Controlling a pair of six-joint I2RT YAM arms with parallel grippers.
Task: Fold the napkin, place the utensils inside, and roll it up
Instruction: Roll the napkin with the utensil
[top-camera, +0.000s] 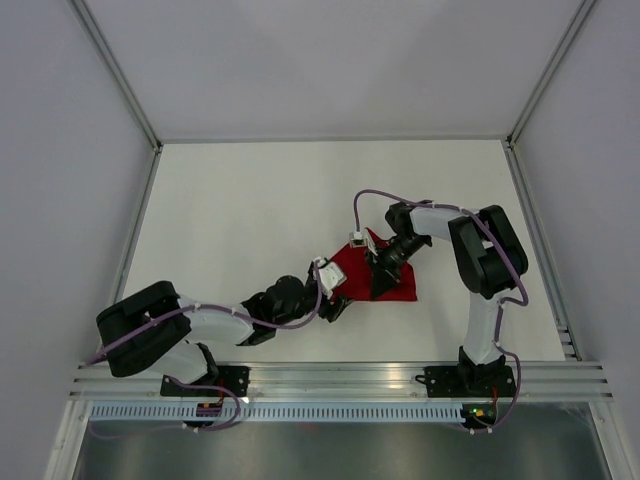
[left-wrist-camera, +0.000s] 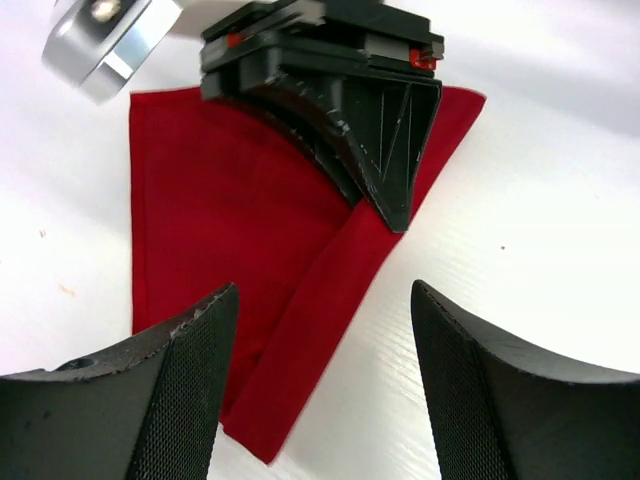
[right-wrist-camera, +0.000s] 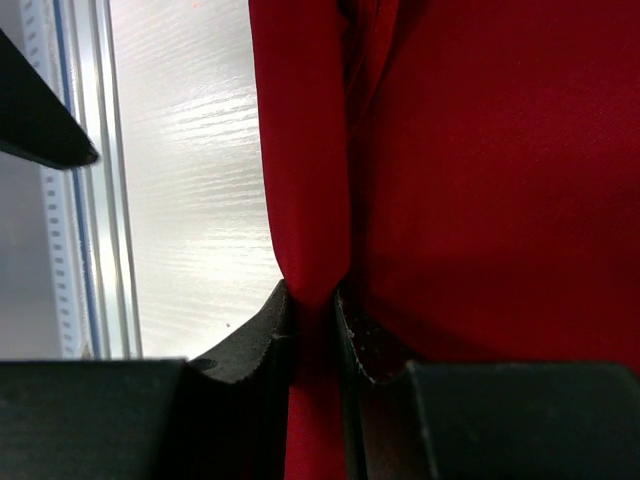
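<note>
Black left gripper (top-camera: 336, 303) hangs with fingers apart at the near-left edge of the folded napkin (top-camera: 352, 264), mid-table (top-camera: 250, 220). Its folded strip runs away between them toward the right gripper (right-wrist-camera: 315, 300), which is clamped on a raised ridge of cloth. No utensils show.

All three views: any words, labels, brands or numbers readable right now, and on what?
None readable.
napkin: plain red, no print.
left end effector and right end effector: bare black, no markings.
Top view: white fittings by the napkin, too small to read.
</note>
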